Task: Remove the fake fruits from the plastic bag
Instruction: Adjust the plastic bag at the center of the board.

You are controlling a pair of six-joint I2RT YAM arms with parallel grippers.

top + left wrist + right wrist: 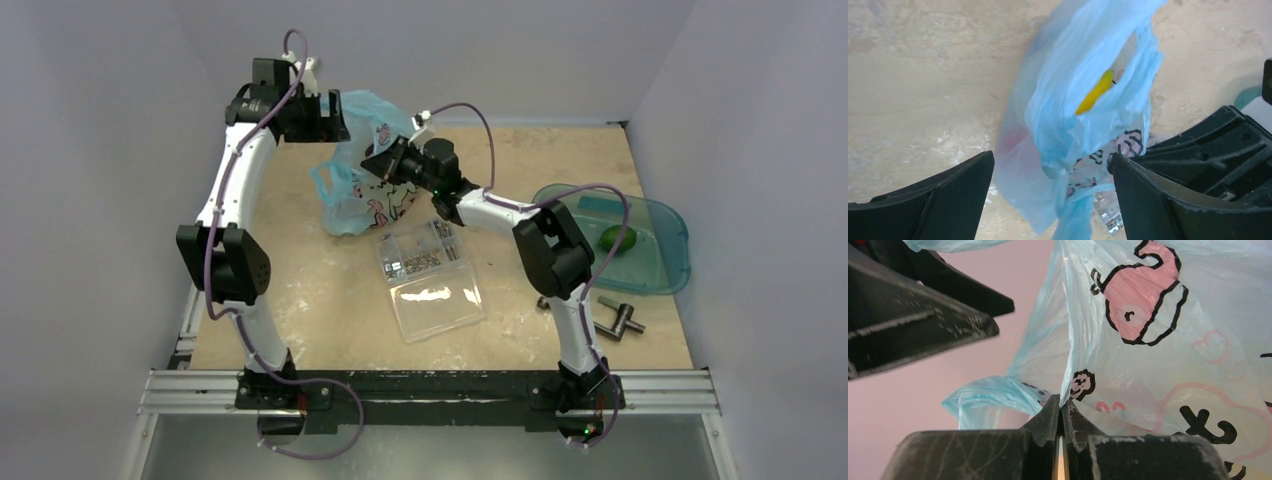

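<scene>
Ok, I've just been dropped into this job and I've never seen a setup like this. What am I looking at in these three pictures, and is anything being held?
The wide picture looks down from above and behind on a table. Bolted to its near edge are a left arm and a right arm, each ending in a two-finger gripper. The other two pictures come from a camera on each wrist, looking out past that arm's own black fingers.

On the table are a light-blue plastic bag, a clear plastic box, a teal tray with a green fruit in it, and a dark T-shaped tool.

The right gripper is pinched shut on a fold of the bag. The left gripper is open, and between its spread fingers you see the bag, with a yellow fruit inside, likely a banana.
</scene>
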